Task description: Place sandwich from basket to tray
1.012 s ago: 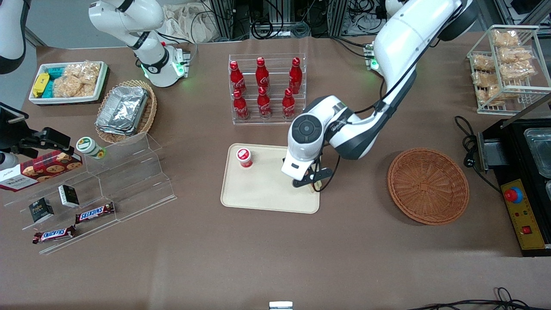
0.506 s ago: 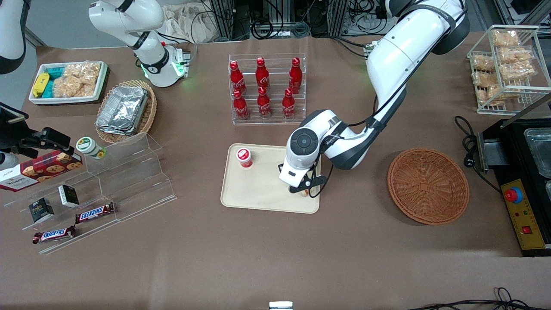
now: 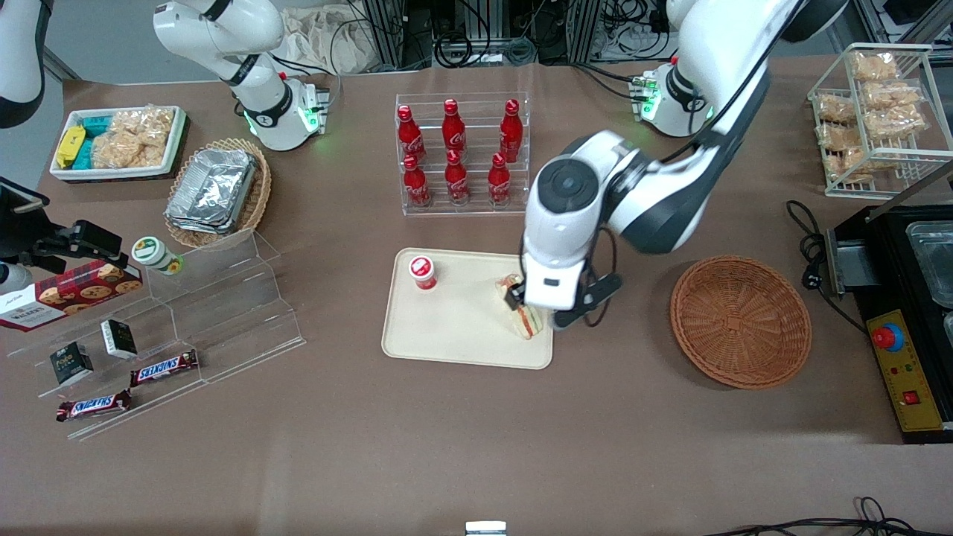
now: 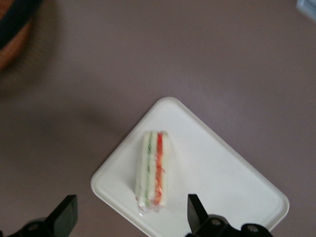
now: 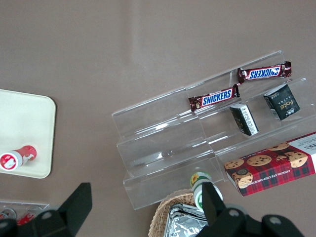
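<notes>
The sandwich (image 3: pixel 527 318) lies on the tray (image 3: pixel 447 327), at the tray's end toward the working arm and near the corner closest to the front camera; it rests on its side with the green and orange-red filling stripes facing up (image 4: pixel 153 170); nothing touches it. The end effector (image 3: pixel 537 307) hangs above the sandwich, clear of it; its fingers (image 4: pixel 196 210) are spread wide apart and hold nothing; in the wrist view the sandwich sits between the two fingertips, well below them, on the tray (image 4: pixel 232 182). A small red-capped bottle (image 3: pixel 422 272) stands on the same tray, at the end toward the parked arm, well apart from the sandwich. The basket (image 3: pixel 740 321) sits on the bench (image 3: pixel 476 447) beside the tray, toward the working arm's end; no item shows inside it. A rack of red bottles (image 3: pixel 458 152) stands farther from the front camera than the tray.
</notes>
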